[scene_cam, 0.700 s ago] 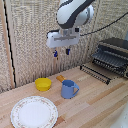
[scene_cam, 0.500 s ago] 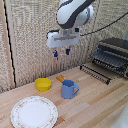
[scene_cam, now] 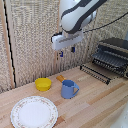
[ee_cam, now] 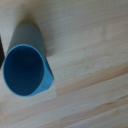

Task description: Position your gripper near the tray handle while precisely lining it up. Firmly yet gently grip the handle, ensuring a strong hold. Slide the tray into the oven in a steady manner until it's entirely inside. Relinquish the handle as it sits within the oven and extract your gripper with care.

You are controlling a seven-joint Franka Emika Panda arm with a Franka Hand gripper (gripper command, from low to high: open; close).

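In the exterior view my gripper (scene_cam: 66, 52) hangs in the air above the wooden table, its two dark fingers apart and empty. The oven (scene_cam: 114, 54) stands at the exterior view's right. The tray (scene_cam: 100, 70), a dark wire rack, sticks out of its front towards the table's middle. The tray handle (scene_cam: 93, 74) is the bar along the rack's front edge, lower than my gripper and towards the exterior view's right of it. The wrist view shows no fingers, tray or oven.
A blue mug (scene_cam: 69, 90) stands on the table below my gripper and shows at the left of the wrist view (ee_cam: 25, 62). A yellow bowl (scene_cam: 43, 84), a small orange object (scene_cam: 60, 78) and a round patterned plate (scene_cam: 34, 111) lie nearby. A woven screen stands behind.
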